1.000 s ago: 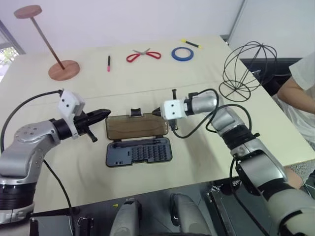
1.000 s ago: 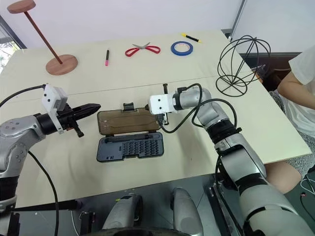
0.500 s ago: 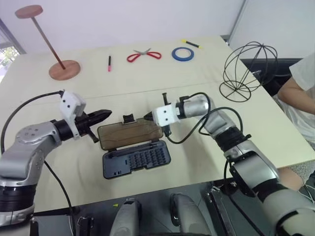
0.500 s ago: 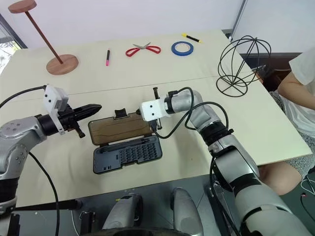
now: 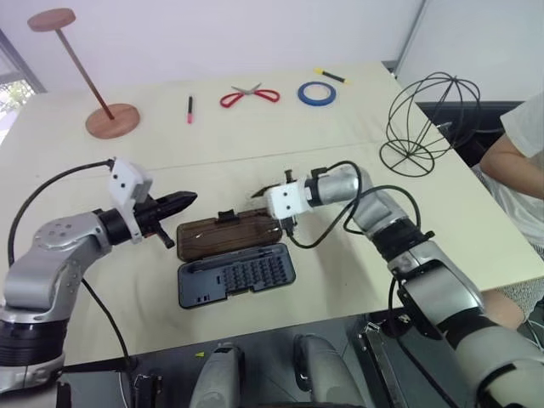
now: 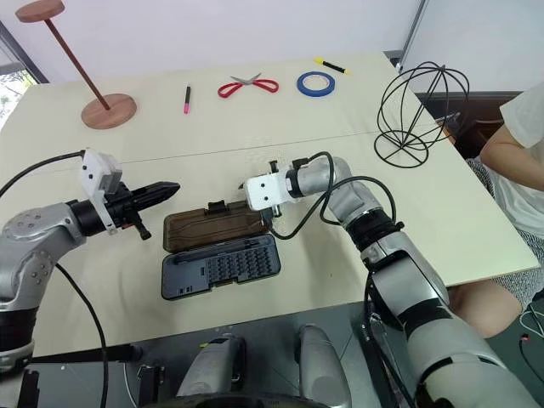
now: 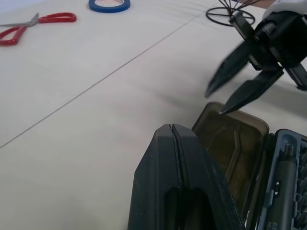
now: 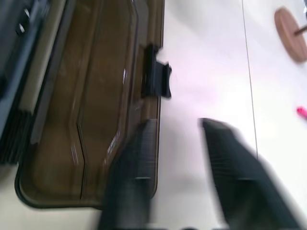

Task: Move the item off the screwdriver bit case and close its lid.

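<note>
Wire sphere frame (image 5: pixel 427 121): off the case, upright on the tabletop (image 5: pixel 357 280), well apart at far right. Screwdriver bit case (image 5: pixel 236 274): mid-tabletop, long axis left-right; lid (image 5: pixel 228 238) open, lying flat behind the tray, closing left. Left hand (image 5: pixel 174 203) pinched shut, empty, beside lid; right hand (image 7: pixel 236 82) parted, empty, at lid's right corner.

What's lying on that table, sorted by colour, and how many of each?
Red or pink: 2, red-handled scissors, pink marker pen
Blue: 1, blue tape roll
Yellow: 1, yellow-and-black pen
Brown: 1, round wooden stand
Black: 1, black wire sphere frame
Grey-blue: 1, open screwdriver bit case
Total: 7
</note>
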{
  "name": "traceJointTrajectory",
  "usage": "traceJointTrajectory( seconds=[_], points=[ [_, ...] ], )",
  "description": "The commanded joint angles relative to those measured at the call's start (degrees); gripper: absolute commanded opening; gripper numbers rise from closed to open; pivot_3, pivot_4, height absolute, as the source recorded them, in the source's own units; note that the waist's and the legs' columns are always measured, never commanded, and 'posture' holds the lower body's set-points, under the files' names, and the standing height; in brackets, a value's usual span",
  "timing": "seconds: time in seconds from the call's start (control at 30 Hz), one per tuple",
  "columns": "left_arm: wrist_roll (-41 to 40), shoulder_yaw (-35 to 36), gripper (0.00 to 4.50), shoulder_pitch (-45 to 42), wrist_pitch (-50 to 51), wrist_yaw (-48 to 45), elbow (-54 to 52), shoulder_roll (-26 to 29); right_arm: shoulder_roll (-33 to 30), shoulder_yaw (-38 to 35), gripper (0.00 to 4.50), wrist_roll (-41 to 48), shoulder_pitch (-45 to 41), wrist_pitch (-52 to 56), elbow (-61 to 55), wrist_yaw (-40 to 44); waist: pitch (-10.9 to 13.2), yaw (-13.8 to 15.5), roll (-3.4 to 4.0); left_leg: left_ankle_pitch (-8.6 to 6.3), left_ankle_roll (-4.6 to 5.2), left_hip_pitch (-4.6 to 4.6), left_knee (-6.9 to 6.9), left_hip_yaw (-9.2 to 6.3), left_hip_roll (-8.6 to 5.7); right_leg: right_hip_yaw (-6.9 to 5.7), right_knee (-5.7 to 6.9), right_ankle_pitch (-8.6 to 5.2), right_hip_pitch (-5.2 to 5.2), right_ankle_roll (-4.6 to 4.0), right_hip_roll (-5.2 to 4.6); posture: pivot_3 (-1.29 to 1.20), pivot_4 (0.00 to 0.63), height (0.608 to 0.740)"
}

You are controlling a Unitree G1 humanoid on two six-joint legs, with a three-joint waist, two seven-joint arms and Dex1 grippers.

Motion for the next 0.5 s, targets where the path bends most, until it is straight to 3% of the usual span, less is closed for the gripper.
traceJointTrajectory(
  seconds=[0.03,0.1,0.47,0.5],
  points=[
    [-1.44,0.63,0.0,-0.59,0.6,-0.19,-2.99,0.1,-0.46,-2.99,3.49,1.78,-2.03,2.79,-1.73,-0.72,0.0,0.0,0.0,0.0,0.0,0.0,0.0,0.0,0.0,0.0,0.0,0.0,0.0,0.0,0.0,0.0,0.15,0.74],
    [-2.51,0.9,0.0,-0.19,1.59,-0.62,-4.23,0.37,-0.83,-4.74,4.47,3.27,-1.64,5.56,-2.84,-0.78,0.0,0.0,0.0,0.0,0.0,0.0,0.0,0.0,0.0,0.0,0.0,0.0,0.0,0.0,0.0,0.0,0.15,0.74],
    [-11.28,5.22,0.0,8.94,10.64,-1.25,-15.77,4.87,-2.62,-15.02,4.47,12.43,6.83,29.89,-18.68,-3.75,0.0,-0.02,0.0,0.0,0.01,0.0,0.0,-0.03,0.0,0.0,0.01,0.0,0.0,-0.01,0.0,0.0,0.15,0.74],
    [-11.85,5.67,0.24,9.98,11.38,-1.01,-16.58,5.13,-2.69,-15.42,4.5,12.82,7.84,31.75,-20.17,-4.45,0.0,-0.02,0.0,0.0,0.01,0.0,0.0,-0.03,0.0,0.0,0.01,-0.01,0.0,-0.01,0.01,0.0,0.15,0.74]
  ],
)
